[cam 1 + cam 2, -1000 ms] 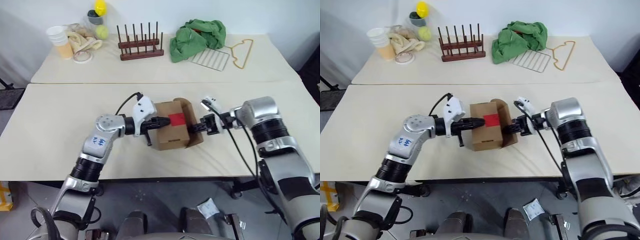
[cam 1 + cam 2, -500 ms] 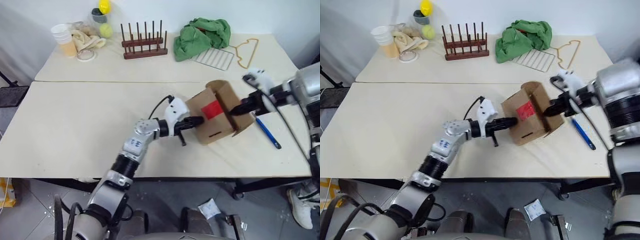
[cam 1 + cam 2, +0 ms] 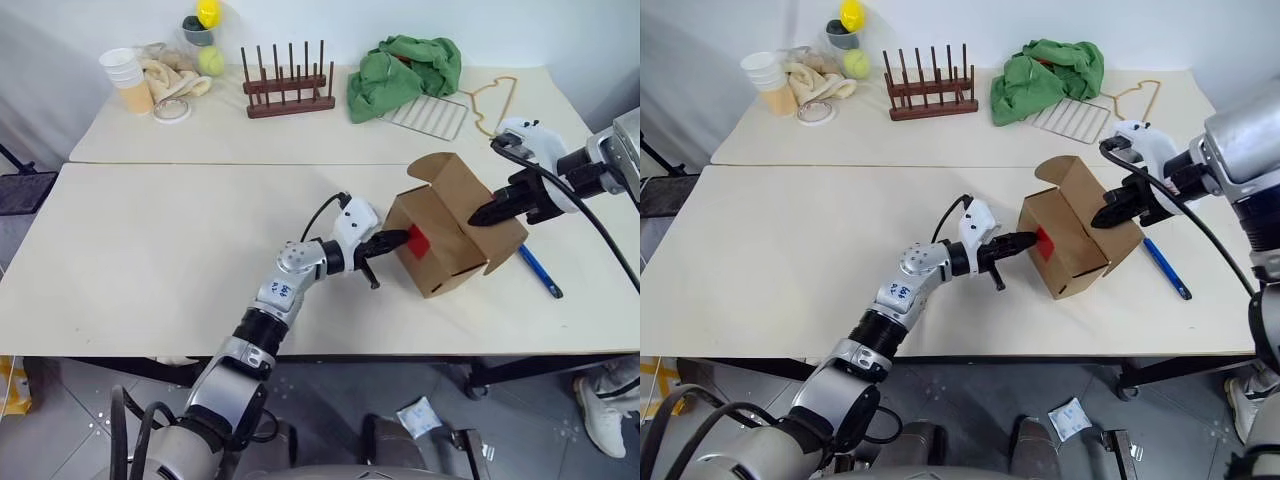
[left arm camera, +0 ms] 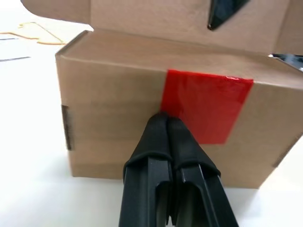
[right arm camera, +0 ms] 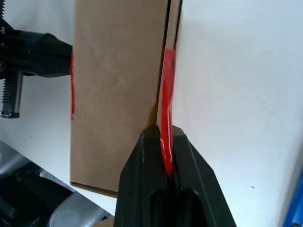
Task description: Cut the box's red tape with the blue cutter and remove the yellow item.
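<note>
The box is tipped up on the desk, and this looks like the opening step: the blue cutter lies on the desk just beside the box, under the right arm, so the cutting seems done. The left claw is closed, empty, its tips pressed against the box side at the edge of the red tape, bracing it. The right claw is clamped on a flap edge, a strip of red tape caught between its fingers. Next, I'd say, that flap must be pulled fully back while the left claw steadies the box. The box is plain brown cardboard, one flap standing up. The yellow item is visible at the back left of the desk.
</note>
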### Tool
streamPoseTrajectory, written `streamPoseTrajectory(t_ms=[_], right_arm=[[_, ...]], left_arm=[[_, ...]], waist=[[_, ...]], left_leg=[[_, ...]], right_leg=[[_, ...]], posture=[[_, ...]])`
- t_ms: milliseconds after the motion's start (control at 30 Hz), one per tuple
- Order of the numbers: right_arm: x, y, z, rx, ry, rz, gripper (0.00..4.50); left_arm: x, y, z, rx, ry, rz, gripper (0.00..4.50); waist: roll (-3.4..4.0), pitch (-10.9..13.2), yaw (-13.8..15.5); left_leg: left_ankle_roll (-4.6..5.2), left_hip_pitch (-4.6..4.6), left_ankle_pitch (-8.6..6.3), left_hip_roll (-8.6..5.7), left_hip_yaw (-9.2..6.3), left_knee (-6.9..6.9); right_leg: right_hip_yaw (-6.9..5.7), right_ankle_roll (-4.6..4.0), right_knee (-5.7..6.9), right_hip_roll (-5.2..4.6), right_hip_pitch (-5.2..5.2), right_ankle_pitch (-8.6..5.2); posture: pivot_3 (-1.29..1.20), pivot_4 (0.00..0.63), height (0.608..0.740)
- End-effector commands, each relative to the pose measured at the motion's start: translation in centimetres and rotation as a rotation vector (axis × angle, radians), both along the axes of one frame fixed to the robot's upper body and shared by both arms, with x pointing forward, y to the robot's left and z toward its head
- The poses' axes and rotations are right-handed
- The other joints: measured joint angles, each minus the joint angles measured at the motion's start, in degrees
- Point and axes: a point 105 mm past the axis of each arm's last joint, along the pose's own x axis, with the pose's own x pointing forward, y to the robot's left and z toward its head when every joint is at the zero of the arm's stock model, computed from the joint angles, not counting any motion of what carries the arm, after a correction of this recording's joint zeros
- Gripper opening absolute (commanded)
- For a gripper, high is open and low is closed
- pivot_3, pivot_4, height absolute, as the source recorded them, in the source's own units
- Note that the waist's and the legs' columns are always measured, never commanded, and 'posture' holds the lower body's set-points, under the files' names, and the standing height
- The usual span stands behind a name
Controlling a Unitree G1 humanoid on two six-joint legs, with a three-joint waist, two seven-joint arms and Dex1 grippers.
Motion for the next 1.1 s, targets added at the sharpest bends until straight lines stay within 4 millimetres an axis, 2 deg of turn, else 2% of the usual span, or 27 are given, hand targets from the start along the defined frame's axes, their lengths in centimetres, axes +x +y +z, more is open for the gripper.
streamPoseTrajectory(t_ms=[33, 367, 567, 633, 700, 767, 867, 967, 1100], right_arm=[[-0.4, 1.2, -0.8, 0.016, 0.033, 0.018, 0.03], [0.4, 0.8, -0.3, -0.050, -0.070, -0.041, 0.03], [0.5, 0.6, -0.3, -0.074, -0.101, -0.038, 0.03], [0.6, 0.6, -0.2, -0.072, -0.112, -0.052, 0.03], [0.8, 0.4, -0.1, -0.069, -0.123, -0.065, 0.03], [0.9, 0.4, -0.2, -0.064, -0.127, -0.071, 0.03], [1.0, 0.6, -0.4, -0.055, -0.124, -0.076, 0.03], [1.0, 0.8, -0.6, -0.049, -0.122, -0.073, 0.03], [1.0, 1.0, -0.9, -0.042, -0.125, -0.072, 0.03]], left_arm=[[0.3, 1.2, 0.1, 0.026, -0.026, 0.055, 0.00], [-1.4, 6.2, -1.1, 0.047, -0.008, 0.046, 0.00], [-2.5, 6.4, 0.7, 0.002, -0.021, -0.029, 0.00], [-3.3, 5.3, 3.4, -0.058, -0.061, -0.101, 0.00], [-4.0, 2.5, 6.3, -0.077, -0.131, -0.193, 0.00], [-4.0, 0.7, 7.3, -0.070, -0.149, -0.224, 0.00], [-3.0, -0.7, 6.8, 0.012, -0.193, -0.200, 0.00], [-2.6, -1.7, 6.9, 0.013, -0.174, -0.191, 0.00], [-2.4, -2.2, 5.8, 0.090, -0.183, -0.204, 0.00]], waist=[[0.00, 0.0, -0.1], [0.00, 0.0, -0.1], [0.00, 0.0, -0.2], [0.00, 0.0, -0.2], [0.00, 0.0, -0.1], [0.00, 0.0, 0.1], [-0.01, 0.0, -0.1], [0.01, 0.0, -0.8], [0.01, 0.0, -1.0]], left_leg=[[0.00, 0.01, 0.00, 0.00, 0.00, 0.00], [-0.02, 0.02, -0.01, 0.01, -0.02, 0.01], [-0.02, 0.03, 0.00, 0.02, 0.00, 0.06], [-0.01, 0.04, 0.00, 0.03, 0.00, 0.05], [-0.01, 0.03, 0.00, 0.04, 0.01, 0.05], [0.00, -0.04, 0.01, 0.02, -0.01, 0.13], [0.02, -0.01, 0.00, 0.01, 0.03, 0.10], [0.02, 0.27, 0.00, 0.03, 0.17, -0.17], [0.02, 0.27, 0.00, 0.06, 0.17, -0.23]], right_leg=[[0.00, 0.00, 0.02, 0.00, 0.00, 0.00], [0.00, -0.01, 0.05, 0.00, 0.00, 0.01], [0.00, -0.07, 0.05, 0.01, 0.01, 0.04], [0.00, -0.07, 0.06, 0.01, 0.01, 0.04], [0.00, -0.07, 0.07, 0.02, 0.01, 0.04], [-0.01, -0.05, 0.06, 0.01, 0.01, 0.06], [-0.01, -0.01, -0.02, 0.01, 0.06, 0.11], [0.01, -0.02, 0.04, 0.02, 0.07, 0.11], [0.01, -0.04, 0.05, 0.04, 0.03, 0.10]], posture=[[0.00, 0.150, 0.740], [0.00, 0.150, 0.740], [0.00, 0.150, 0.740], [0.00, 0.150, 0.740], [0.00, 0.150, 0.740], [0.00, 0.150, 0.740], [0.00, 0.150, 0.740], [0.00, 0.150, 0.740], [0.00, 0.150, 0.740]])
